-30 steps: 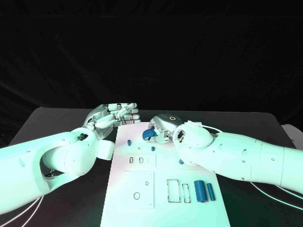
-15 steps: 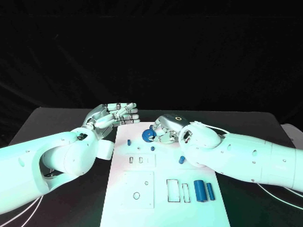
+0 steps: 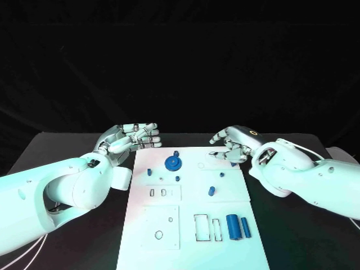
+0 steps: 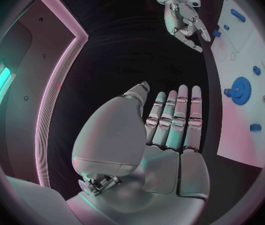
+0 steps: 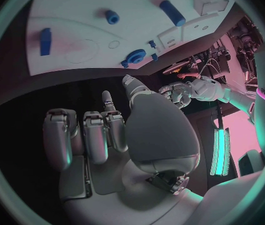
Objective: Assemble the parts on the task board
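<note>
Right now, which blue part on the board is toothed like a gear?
The blue gear at the task board's far end; the other blue parts are plain pegs or cylinders.

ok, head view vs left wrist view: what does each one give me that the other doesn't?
Head view adds: two blue cylinders lying side by side at the near end of the task board. Left wrist view adds: the left hand from its palm side, fingers straight, holding nothing. Both: the blue gear on the board, and the right hand near the board's far right corner, holding nothing.
</note>
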`<state>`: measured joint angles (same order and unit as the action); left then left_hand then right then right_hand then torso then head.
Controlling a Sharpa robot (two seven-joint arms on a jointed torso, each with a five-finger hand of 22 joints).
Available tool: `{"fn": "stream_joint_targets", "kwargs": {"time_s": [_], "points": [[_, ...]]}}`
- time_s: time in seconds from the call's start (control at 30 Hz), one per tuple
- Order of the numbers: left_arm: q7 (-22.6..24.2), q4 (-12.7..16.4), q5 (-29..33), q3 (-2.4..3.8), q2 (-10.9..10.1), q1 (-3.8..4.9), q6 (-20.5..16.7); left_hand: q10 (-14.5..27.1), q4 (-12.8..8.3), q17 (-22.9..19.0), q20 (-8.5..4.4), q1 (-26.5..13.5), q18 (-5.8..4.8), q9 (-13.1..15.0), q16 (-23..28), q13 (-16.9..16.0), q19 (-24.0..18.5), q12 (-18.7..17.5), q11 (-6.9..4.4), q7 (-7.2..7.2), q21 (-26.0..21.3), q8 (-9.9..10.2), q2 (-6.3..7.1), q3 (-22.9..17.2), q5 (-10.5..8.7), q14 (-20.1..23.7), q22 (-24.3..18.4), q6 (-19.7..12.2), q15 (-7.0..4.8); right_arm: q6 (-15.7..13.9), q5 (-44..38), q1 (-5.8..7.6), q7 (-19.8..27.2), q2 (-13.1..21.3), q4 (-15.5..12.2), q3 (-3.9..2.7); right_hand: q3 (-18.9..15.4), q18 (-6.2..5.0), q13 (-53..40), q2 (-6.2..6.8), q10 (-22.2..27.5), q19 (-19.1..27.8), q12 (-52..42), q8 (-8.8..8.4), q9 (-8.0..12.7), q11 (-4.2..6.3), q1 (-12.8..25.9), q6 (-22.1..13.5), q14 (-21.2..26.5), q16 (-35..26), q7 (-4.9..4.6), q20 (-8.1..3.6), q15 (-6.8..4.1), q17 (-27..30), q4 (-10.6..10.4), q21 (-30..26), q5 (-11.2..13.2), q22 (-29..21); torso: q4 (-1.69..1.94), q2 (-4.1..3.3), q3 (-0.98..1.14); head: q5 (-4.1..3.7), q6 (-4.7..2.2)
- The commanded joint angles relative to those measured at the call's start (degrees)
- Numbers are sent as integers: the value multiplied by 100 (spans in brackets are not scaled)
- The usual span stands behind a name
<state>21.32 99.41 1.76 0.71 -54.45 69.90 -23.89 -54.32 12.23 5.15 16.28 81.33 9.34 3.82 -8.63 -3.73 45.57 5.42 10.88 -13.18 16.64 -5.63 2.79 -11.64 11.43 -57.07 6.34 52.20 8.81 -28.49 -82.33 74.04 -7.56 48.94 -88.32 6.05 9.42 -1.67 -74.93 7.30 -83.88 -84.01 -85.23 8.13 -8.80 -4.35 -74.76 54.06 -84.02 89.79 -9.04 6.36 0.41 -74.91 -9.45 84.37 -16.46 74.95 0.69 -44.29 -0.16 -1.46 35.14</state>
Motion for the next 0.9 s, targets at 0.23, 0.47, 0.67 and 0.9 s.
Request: {"fn": "stream_joint_targets", "kwargs": {"time_s": [0.23,0.47,0.67,0.9], "points": [[6,-44,7,5,44,7,119,0,-34,-6,0,44,114,-7,21,6,42,-20,15,-38,-12,16,9,6,6,-42,-6,30,-10,701,1097,-7,1013,613,234,-2,-7,-63,-825,105,-31,-26,73,-83,21,11,-216,61,-545,-47,3,-13,-29,-1288,211,-110,8,636,-81,59,34,-13,11],[2,-78,7,4,65,7,131,0,-34,-6,0,44,114,-7,21,6,42,-20,15,-38,-12,16,9,6,6,-42,-6,30,-10,792,1152,-81,1071,646,475,3,-16,-63,-823,118,-29,-23,76,-102,27,9,-252,56,-546,-46,0,-12,-28,-1294,250,-115,3,634,-68,53,32,-20,17],[0,-93,7,4,67,6,134,-3,-36,-6,0,45,114,-7,25,6,41,-22,14,-36,-13,18,10,5,6,-44,-8,33,-10,843,1146,-157,1056,502,687,7,-14,-64,-823,113,-29,-23,76,-114,30,7,-278,52,-548,-44,-3,-11,-27,-1302,271,-117,1,634,-58,47,28,-2,33],[-2,-91,7,4,56,6,133,-3,-36,-6,0,45,114,-7,25,6,41,-22,14,-36,-13,18,10,5,6,-44,-8,33,-10,905,1016,-202,1016,401,836,11,-8,-63,-823,102,-29,-24,77,-122,32,6,-300,54,-549,-42,-5,-11,-26,-1307,290,-117,-7,636,-71,48,20,18,60]]}}
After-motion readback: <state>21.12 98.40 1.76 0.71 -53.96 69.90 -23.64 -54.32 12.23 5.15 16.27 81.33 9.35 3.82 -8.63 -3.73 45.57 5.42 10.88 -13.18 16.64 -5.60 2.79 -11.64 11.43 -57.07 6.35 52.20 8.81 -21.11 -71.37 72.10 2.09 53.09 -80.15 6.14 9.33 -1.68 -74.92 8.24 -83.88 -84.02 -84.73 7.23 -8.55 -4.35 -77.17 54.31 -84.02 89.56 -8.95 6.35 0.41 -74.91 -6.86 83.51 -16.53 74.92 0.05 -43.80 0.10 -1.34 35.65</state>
